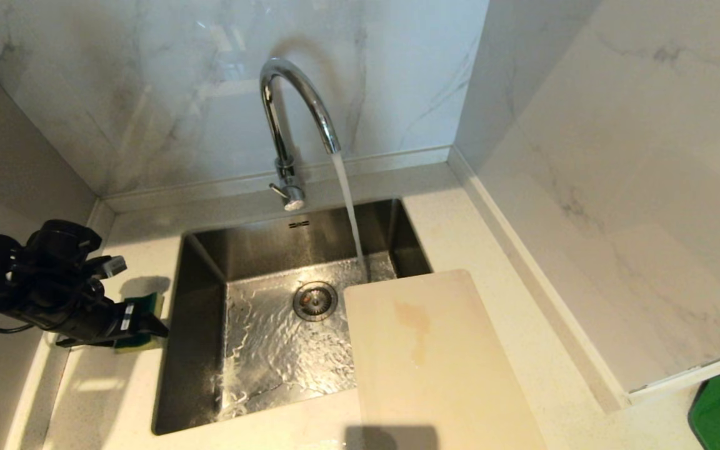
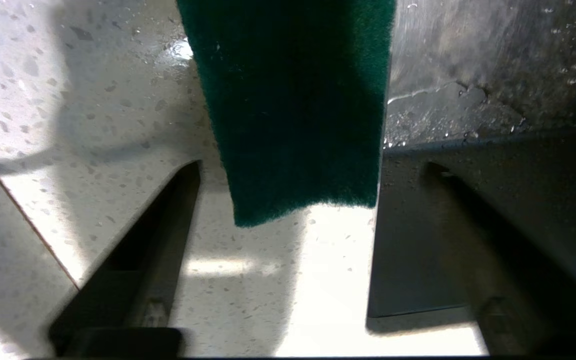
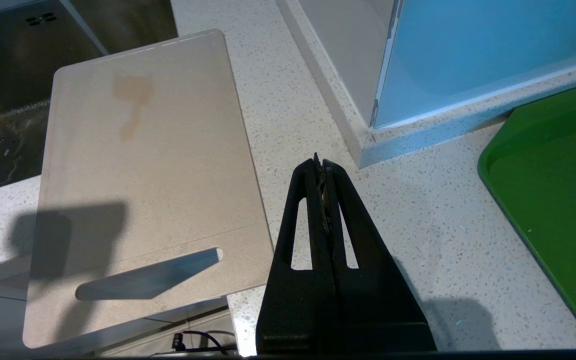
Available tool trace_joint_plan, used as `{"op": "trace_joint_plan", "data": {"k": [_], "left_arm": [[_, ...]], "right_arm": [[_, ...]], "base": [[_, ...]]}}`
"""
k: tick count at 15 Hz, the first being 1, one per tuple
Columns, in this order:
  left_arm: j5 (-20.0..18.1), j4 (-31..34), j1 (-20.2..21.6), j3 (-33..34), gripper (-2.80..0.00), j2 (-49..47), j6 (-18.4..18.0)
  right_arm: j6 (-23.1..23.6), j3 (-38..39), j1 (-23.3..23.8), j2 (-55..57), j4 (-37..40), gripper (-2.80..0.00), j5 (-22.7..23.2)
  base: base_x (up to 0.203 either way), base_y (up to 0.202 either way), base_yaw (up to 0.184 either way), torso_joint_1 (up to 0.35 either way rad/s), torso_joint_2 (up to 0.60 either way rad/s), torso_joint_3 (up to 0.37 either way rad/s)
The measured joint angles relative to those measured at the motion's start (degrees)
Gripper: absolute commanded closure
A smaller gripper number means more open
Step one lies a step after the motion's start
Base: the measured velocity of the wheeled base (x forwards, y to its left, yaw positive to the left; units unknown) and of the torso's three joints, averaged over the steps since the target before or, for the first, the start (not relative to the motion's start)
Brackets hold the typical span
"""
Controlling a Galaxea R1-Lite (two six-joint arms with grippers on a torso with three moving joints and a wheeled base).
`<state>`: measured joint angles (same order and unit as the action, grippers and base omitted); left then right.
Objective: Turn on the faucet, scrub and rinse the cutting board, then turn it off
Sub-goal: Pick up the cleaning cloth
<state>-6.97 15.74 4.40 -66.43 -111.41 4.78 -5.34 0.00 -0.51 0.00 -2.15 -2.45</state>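
The left claw (image 1: 147,325), fingers spread wide, straddles the sponge (image 1: 141,319) lying on the bench (image 1: 110,400) just beside the sink (image 1: 169,375) edge; a skewed pinch could nudge it into the basin. Water runs from the faucet (image 1: 291,106). The cutting board (image 1: 429,362) overhangs the sink's right near corner, stain up; a hard scrub may tip it. The right claw (image 3: 320,162), pressed together, hangs right of the board
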Motion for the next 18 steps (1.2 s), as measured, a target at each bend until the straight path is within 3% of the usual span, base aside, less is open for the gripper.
{"op": "trace_joint_plan", "data": {"k": [13,18], "left_arm": [[-0.31,1.30,0.67,-1.29,0.00,0.48,0.81],[-1.16,6.12,0.67,-2.12,0.00,10.38,-3.80]], "right_arm": [[0.02,0.00,0.00,0.00,-0.02,0.00,-0.02],[0.01,0.00,0.00,0.00,0.00,0.00,0.00]], "base": [[0.000,0.000,0.000,0.000,0.00,0.000],[0.000,0.000,0.000,0.000,0.00,0.000]]}}
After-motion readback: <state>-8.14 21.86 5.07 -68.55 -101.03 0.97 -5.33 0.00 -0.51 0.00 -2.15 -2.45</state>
